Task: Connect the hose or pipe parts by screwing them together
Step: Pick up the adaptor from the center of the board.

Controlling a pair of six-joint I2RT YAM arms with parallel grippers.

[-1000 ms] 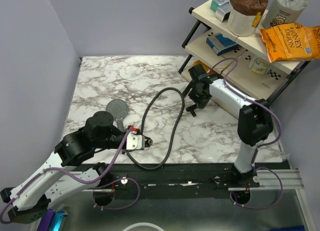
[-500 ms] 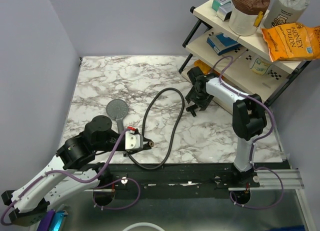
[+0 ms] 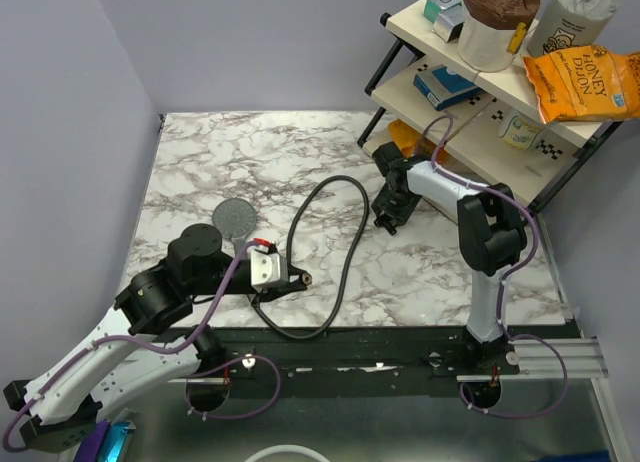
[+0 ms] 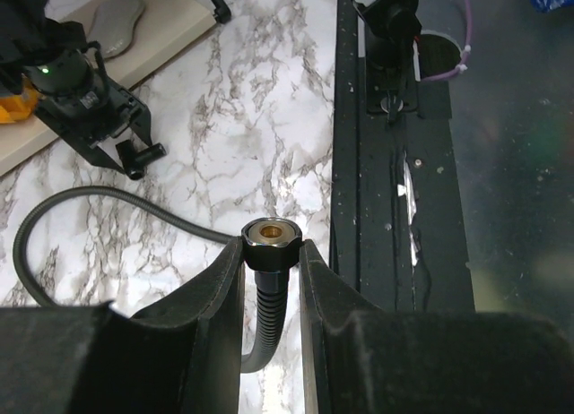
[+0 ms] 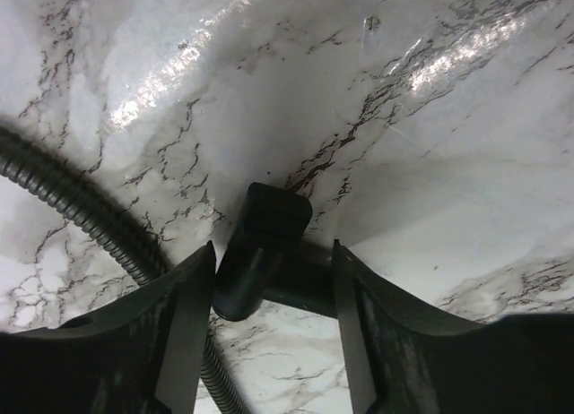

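Observation:
The dark grey shower head (image 3: 236,219) lies face up on the marble table (image 3: 200,152), its handle pointing toward my left arm. My left gripper (image 3: 292,279) (image 4: 272,250) is shut on the brass-lined end nut (image 4: 272,239) of the black hose (image 3: 349,254), just right of the handle. The hose loops along the table's front and back toward my right gripper (image 3: 385,218) (image 5: 272,249). There a separate black T-shaped fitting (image 5: 266,239) lies between the open jaws. The left finger touches it and its side stub reaches the right finger. More hose (image 5: 76,203) runs off to the left.
A black-framed shelf rack (image 3: 470,132) stands at the back right, holding an orange snack bag (image 3: 580,82), boxes and a tub. Its foot is close behind my right gripper. A black rail (image 3: 400,352) runs along the table's near edge. Walls close the left and back.
My right gripper has settled lower over the separate black fitting and its jaws have narrowed around it. My left gripper, still holding the nut, has shifted slightly.

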